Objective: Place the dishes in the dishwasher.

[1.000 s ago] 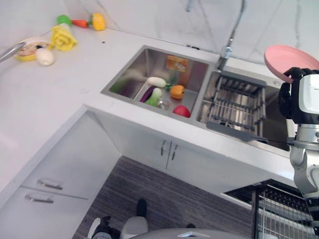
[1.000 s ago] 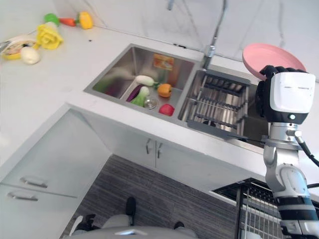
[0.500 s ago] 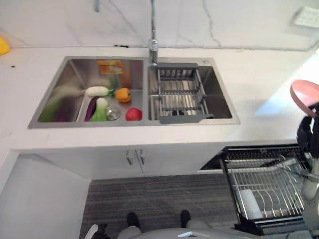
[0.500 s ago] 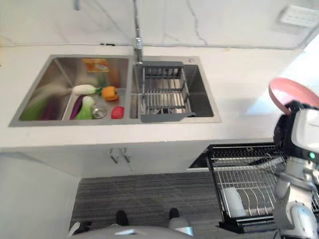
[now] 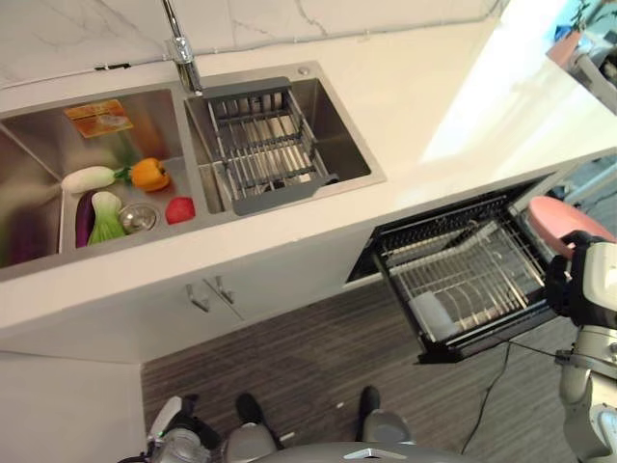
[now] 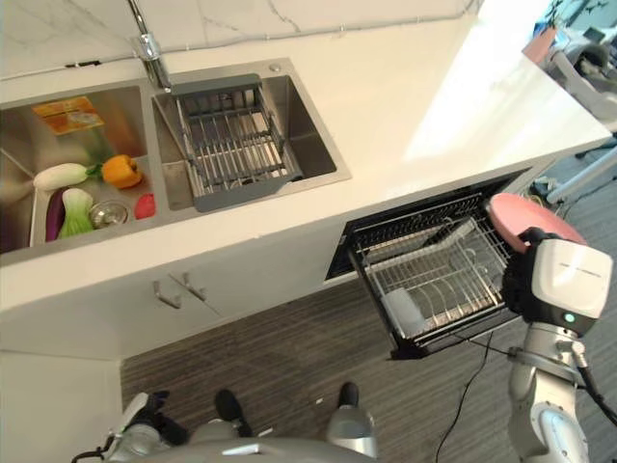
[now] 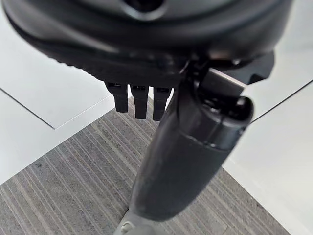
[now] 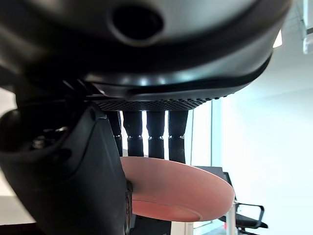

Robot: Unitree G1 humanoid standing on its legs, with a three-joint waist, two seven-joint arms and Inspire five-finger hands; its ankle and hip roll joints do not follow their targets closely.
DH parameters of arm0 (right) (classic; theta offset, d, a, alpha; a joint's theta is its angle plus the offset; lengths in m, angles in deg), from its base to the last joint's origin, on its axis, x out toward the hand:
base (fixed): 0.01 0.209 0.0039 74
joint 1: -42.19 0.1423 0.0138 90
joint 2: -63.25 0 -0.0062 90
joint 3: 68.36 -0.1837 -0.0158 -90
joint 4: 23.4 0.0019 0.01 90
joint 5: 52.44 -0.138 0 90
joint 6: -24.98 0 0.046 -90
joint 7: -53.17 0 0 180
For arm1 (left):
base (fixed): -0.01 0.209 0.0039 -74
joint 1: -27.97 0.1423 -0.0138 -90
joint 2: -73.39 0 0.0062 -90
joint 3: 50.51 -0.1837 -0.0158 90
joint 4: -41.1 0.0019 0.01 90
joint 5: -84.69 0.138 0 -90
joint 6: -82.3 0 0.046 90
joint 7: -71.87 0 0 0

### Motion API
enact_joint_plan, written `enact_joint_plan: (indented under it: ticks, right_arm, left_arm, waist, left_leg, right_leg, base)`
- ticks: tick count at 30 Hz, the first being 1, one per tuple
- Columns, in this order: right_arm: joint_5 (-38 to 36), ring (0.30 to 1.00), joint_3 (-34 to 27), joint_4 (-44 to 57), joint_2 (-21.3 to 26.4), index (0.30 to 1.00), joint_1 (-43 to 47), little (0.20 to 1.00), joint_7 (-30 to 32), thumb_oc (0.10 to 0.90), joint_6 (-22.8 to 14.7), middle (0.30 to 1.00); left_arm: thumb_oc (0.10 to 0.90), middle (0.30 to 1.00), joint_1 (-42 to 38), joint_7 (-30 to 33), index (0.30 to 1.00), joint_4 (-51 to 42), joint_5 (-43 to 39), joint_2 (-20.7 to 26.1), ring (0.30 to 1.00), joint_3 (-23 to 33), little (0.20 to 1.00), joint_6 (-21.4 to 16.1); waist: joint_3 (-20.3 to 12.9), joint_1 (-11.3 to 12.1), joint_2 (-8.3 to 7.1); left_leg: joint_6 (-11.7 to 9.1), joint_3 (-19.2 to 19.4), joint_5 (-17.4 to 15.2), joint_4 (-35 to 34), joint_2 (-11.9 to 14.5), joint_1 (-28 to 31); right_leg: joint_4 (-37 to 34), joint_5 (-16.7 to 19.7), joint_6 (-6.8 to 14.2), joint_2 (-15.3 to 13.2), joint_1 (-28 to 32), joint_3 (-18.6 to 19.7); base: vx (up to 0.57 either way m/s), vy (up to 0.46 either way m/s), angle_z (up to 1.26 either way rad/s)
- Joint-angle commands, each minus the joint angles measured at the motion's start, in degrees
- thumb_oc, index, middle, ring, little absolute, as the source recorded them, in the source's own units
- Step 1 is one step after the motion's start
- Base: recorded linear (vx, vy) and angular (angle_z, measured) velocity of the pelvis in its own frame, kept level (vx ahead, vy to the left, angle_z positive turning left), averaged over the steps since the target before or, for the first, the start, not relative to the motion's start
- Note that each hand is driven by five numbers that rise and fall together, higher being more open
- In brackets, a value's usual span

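A pink plate (image 6: 532, 218) is pinched between the thumb and fingers of my right hand (image 6: 542, 285), and the right wrist view shows the same plate (image 8: 182, 191) with the fingers over its top and the thumb under it. Plate and hand hang at the right end of the pulled-out dishwasher rack (image 6: 434, 275), a wire basket below the counter. A white dish (image 6: 400, 311) stands at the rack's front left. My left hand (image 7: 139, 100) hangs low over the floor with straight fingers, holding nothing.
The white counter (image 5: 463, 106) runs above the dishwasher. To the left lies a double sink (image 5: 58, 125) with toy vegetables (image 5: 116, 183) and a grey drain rack (image 5: 265, 145). Cabinet doors (image 5: 207, 294) stand under the sink. Grey striped floor (image 5: 318, 357) lies before the rack.
The whole view has swung right, from the sink to the open dishwasher. My right hand still grips the pink plate, now beside the pulled-out rack.
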Motion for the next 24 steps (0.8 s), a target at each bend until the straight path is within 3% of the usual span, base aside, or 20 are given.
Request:
enact_joint_plan:
  ticks: [1, 3, 6, 7, 8, 12, 19, 20, 24]
  right_arm:
    - [0.77, 0.300, -6.45, 5.66, 3.97, 0.300, 4.27, 0.300, 2.90, 0.400, -0.04, 0.300]
    - [0.60, 0.300, -5.58, 4.88, 4.40, 0.300, 4.17, 0.300, 2.53, 0.400, -0.31, 0.300]
    - [-1.72, 0.300, -2.39, 1.69, 4.63, 0.300, 5.70, 0.300, 1.10, 0.400, -1.81, 0.300]
    - [-1.77, 0.300, -2.30, 1.55, 4.70, 0.300, 5.81, 0.300, 1.18, 0.400, -1.83, 0.300]
    - [-6.13, 0.300, -0.75, 0.51, 3.53, 0.300, 6.78, 0.300, 1.42, 0.400, -4.19, 0.300]
    - [-7.16, 0.300, 2.33, -3.47, 3.81, 0.300, 8.37, 0.300, 0.94, 0.400, -4.30, 0.300]
    - [-9.07, 0.300, 7.71, -16.91, 5.68, 0.300, 15.68, 0.300, 3.53, 0.400, -0.90, 0.300]
    - [-10.03, 0.300, 9.30, -23.30, 7.64, 0.300, 18.77, 0.300, 4.10, 0.400, 0.42, 0.300]
    - [-11.72, 0.300, 10.37, -27.85, 9.22, 0.300, 22.84, 0.300, 5.32, 0.400, 1.70, 0.300]
  left_arm:
    - [0.800, 0.900, 0.26, 1.18, 0.900, 1.66, -2.74, -2.19, 0.900, -0.61, 0.900, -0.69]
    - [0.800, 0.900, 0.30, 1.34, 0.900, 1.62, -3.02, -2.70, 0.900, -0.91, 0.900, -0.64]
    - [0.800, 0.900, 1.12, 0.69, 0.900, 0.10, -2.74, -3.76, 0.900, -2.92, 0.900, -0.83]
    - [0.800, 0.900, 1.14, 0.68, 0.900, 0.07, -2.74, -3.78, 0.900, -2.88, 0.900, -0.81]
    - [0.800, 0.900, 1.26, 0.51, 0.900, -0.13, -2.61, -3.87, 0.900, -3.83, 0.900, -0.72]
    - [0.800, 0.900, 1.77, 0.07, 0.900, 0.17, -2.65, -3.85, 0.900, -4.09, 0.900, -0.58]
    - [0.800, 0.900, 2.09, 0.20, 0.900, -0.77, -3.84, -3.74, 0.900, -5.83, 0.900, -1.13]
    - [0.800, 0.900, 1.84, 0.02, 0.900, -0.93, -4.40, -3.72, 0.900, -7.13, 0.900, -1.45]
    - [0.800, 0.900, 1.34, 0.24, 0.900, -1.13, -5.45, -4.17, 0.900, -8.45, 0.900, -1.60]
  waist:
    - [-3.36, 1.27, 0.65]
    - [-3.21, 1.20, 1.24]
    - [-3.16, 1.23, 3.46]
    - [-3.11, 1.14, 3.50]
    - [-2.89, 1.40, 4.27]
    - [-3.22, 1.99, 5.17]
    - [-2.25, 3.30, 7.40]
    - [-1.14, 3.51, 8.48]
    - [0.75, 3.48, 10.29]
  left_leg:
    - [-0.90, -4.38, -5.54, 1.61, 3.52, 2.85]
    - [-1.36, -5.69, -5.04, 1.66, 3.79, 3.04]
    - [-2.35, -6.34, -3.60, 1.54, 5.07, 3.21]
    - [-2.38, -6.38, -3.58, 1.53, 5.12, 3.25]
    - [-2.68, -6.94, -3.24, 1.54, 5.55, 3.18]
    - [-3.01, -7.50, -2.94, 1.41, 5.99, 3.56]
    - [-3.71, -7.90, -1.99, 1.31, 6.53, 3.28]
    - [-3.94, -8.42, -1.56, 1.46, 6.65, 2.63]
    - [-4.18, -9.04, -1.02, 1.89, 6.72, 1.47]
  right_leg:
    - [1.40, -1.86, 3.08, -1.73, -2.02, -1.53]
    - [1.75, -2.10, 2.72, -1.72, -0.87, -3.12]
    - [1.42, -3.50, 1.85, -1.03, 1.30, -5.26]
    - [1.42, -3.52, 1.82, -0.98, 1.37, -5.31]
    - [1.17, -4.14, 1.51, -0.47, 1.95, -5.67]
    - [1.06, -4.72, 1.18, -0.31, 3.04, -6.75]
    - [1.32, -4.95, 0.84, -0.17, 3.26, -7.82]
    - [1.52, -4.90, 0.76, -0.26, 2.96, -8.09]
    - [1.80, -4.73, 0.61, -0.46, 2.32, -8.39]
  base:
    - [0.04, -0.079, 0.05]
    - [0.04, -0.111, 0.13]
    - [0.01, -0.085, 0.23]
    - [-0.01, -0.084, 0.17]
    - [0.00, -0.048, 0.16]
    - [0.03, -0.048, 0.17]
    - [-0.01, -0.031, 0.07]
    - [-0.07, -0.003, 0.03]
    - [-0.10, 0.011, 0.16]
